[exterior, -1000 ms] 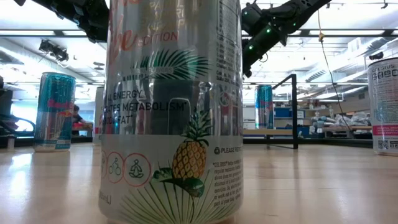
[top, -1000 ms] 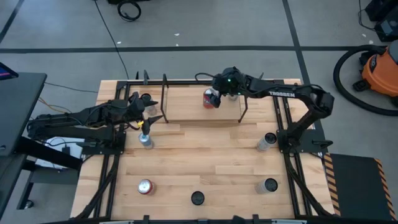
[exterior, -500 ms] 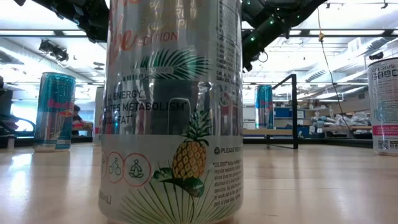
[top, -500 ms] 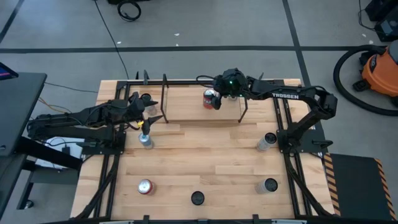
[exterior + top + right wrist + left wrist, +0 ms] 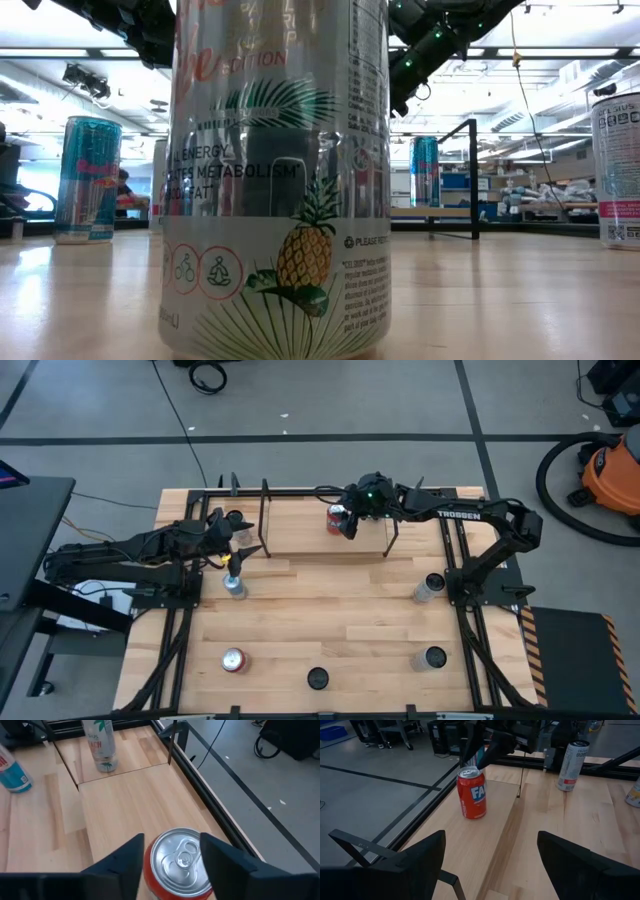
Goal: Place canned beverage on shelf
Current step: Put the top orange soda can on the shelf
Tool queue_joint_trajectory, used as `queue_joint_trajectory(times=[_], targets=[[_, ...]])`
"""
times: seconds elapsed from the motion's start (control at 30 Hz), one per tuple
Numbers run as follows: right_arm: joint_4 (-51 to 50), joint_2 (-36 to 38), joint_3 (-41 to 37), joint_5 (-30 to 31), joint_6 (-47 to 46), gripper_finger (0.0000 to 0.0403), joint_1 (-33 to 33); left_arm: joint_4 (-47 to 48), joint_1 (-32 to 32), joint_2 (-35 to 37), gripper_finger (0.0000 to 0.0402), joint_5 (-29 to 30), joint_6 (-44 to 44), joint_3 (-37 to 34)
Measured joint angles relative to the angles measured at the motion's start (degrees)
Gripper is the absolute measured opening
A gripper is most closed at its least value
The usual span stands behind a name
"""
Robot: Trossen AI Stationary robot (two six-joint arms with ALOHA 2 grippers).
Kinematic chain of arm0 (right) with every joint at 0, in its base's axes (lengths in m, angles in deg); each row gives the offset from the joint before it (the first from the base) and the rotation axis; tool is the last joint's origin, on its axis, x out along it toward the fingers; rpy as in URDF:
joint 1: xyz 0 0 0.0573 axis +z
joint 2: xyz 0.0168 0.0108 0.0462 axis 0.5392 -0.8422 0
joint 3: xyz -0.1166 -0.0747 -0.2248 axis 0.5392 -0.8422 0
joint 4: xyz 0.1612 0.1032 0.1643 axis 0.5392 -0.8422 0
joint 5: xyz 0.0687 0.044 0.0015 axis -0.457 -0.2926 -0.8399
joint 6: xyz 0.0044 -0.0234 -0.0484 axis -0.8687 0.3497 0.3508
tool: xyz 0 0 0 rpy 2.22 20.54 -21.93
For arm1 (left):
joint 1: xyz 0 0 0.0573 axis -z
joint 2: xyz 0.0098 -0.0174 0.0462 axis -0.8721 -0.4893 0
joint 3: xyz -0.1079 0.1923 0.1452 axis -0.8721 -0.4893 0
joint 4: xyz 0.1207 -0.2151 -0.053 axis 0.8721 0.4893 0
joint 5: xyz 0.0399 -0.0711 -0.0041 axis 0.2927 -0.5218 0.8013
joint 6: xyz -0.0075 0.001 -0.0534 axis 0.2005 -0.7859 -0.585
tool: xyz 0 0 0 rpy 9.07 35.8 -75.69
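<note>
R gripper [image 5: 345, 520] over shelf [image 5: 300, 530], fingers astride red can [image 5: 337, 517] top, contact unclear | can upright on shelf board | L gripper [image 5: 245, 542] parked at table's left, fingers apart, nothing held

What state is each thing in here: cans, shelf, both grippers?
red can: upright on the shelf board.
shelf: standing, holds the red can.
right gripper: at the red can's top, grip unclear.
left gripper: open, empty, at the table's left.
pineapple can: upright on the table.
</note>
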Motion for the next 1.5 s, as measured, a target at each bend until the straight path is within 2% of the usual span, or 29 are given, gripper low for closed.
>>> queue_joint_trajectory(times=[0.2,0.63,0.93,1.5], targets=[[-0.04,0.00,0.00,-0.07,-0.04,0.0126,-0.07,0.00,0.00,0.00,0.0318,-0.01,0.00,0.00],[-2.49,0.00,0.00,-1.54,-1.57,0.0008,-0.55,-0.02,0.02,-0.02,0.0318,0.01,0.00,0.00],[-6.06,-0.02,0.00,-1.80,-3.61,0.0010,-1.61,-0.02,0.00,0.00,0.0318,0.01,0.00,0.00],[-6.33,-0.02,0.00,-1.14,-4.72,0.0008,-3.23,-0.01,0.00,-0.01,0.0318,0.01,0.04,0.00]])
